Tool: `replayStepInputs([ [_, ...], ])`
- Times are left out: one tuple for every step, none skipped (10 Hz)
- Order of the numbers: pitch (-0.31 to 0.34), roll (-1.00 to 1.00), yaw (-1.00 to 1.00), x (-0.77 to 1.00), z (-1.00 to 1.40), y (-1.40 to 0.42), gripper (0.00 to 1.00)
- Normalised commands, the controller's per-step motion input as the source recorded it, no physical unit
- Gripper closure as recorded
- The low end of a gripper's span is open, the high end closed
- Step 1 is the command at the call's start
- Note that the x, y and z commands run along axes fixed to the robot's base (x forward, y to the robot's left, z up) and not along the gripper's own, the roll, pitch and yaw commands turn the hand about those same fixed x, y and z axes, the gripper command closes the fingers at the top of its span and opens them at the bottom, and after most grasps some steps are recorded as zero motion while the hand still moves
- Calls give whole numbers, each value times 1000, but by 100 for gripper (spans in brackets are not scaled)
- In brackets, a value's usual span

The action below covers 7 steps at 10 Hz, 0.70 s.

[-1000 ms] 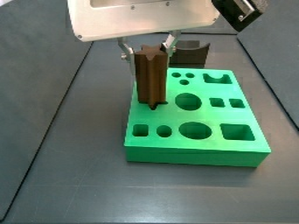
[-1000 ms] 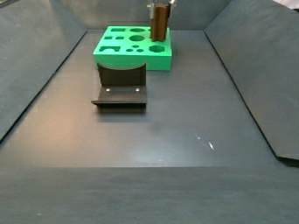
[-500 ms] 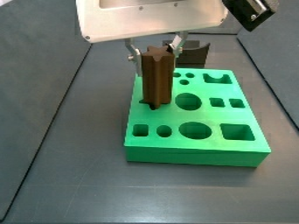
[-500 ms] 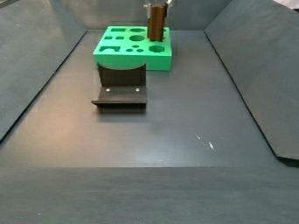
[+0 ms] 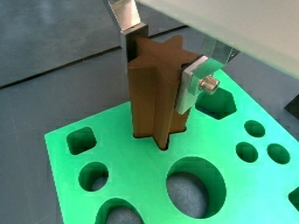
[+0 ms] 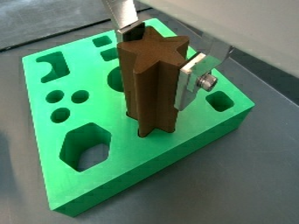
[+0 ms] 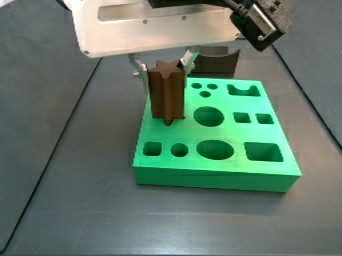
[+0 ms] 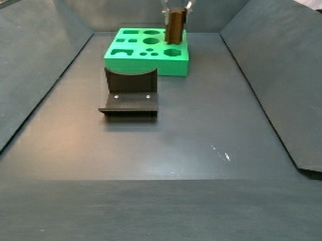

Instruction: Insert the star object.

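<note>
The star object (image 7: 167,92), a tall dark brown ridged peg, stands upright with its lower end in a hole midway along the left edge of the green board (image 7: 214,172). My gripper (image 7: 167,68) is shut on the peg's upper part. In both wrist views the silver fingers (image 5: 195,80) (image 6: 193,77) press on opposite sides of the peg (image 5: 158,101) (image 6: 149,87), above the board (image 5: 128,159) (image 6: 152,162). In a side view the peg (image 8: 178,25) rises from the board (image 8: 126,55), with the gripper (image 8: 178,11) at its top.
The board has several other empty holes: round, square, hexagonal and notched. The dark fixture (image 7: 218,62) stands just behind the board; in a side view it (image 8: 130,97) sits in front of the board on the dark floor. Sloped dark walls line both sides.
The gripper has gone down a little with the peg, whose top now sits lower. The green board has shifted slightly sideways with it.
</note>
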Motion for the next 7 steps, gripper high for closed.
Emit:
replayStepInputs([
  [0,133,0,97,-1000,0,100],
  [0,127,0,94,-1000,0,100],
  [0,130,0,51,-1000,0,100],
  [0,193,0,0,-914,0,100],
  [9,191,0,0,-900,0,100],
  [0,166,0,0,-989,0,100],
  [-90,0,0,0,-726,0,100],
])
